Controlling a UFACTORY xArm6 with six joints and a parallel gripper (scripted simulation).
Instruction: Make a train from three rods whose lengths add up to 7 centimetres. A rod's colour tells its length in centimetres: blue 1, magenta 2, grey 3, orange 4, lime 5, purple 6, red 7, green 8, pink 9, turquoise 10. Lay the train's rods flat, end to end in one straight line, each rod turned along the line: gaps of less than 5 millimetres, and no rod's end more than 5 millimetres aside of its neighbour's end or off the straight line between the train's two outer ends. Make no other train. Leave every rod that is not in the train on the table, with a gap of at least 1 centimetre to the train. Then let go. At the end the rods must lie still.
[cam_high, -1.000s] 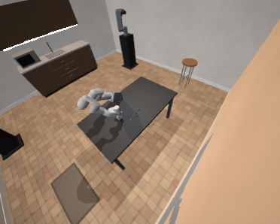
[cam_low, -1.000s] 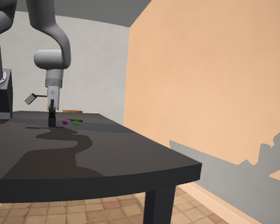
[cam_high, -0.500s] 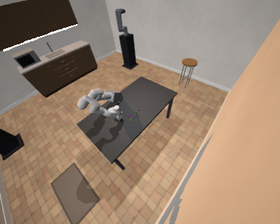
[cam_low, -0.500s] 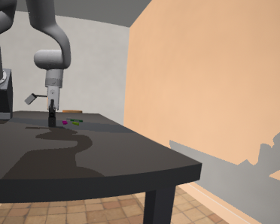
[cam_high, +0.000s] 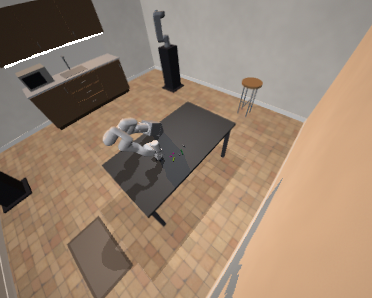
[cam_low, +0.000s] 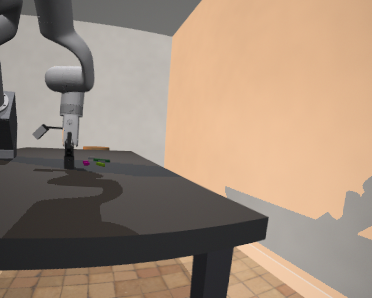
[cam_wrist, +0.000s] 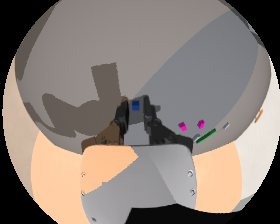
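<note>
My gripper (cam_wrist: 135, 104) is low over the dark table, fingers parted a little. A small blue rod (cam_wrist: 135, 105) lies between the fingertips, and the fingers are not pressing on it. Two short magenta rods (cam_wrist: 183, 126) (cam_wrist: 201, 123) lie to the right of the gripper, with a long green rod (cam_wrist: 205, 136) just beyond them. In the exterior view the gripper (cam_low: 68, 159) points straight down at the table, with a magenta rod (cam_low: 86, 163), the green rod (cam_low: 95, 160) and a lime rod (cam_low: 101, 163) to its right. In the top view the gripper (cam_high: 159, 156) stands beside the small cluster of rods (cam_high: 174, 156).
The table (cam_high: 172, 150) is long and dark, and the arm's base (cam_high: 150, 129) sits at one of its long edges. A wooden stool (cam_high: 251, 83) stands off the table's far end. An orange wall (cam_low: 270, 110) runs along the right side.
</note>
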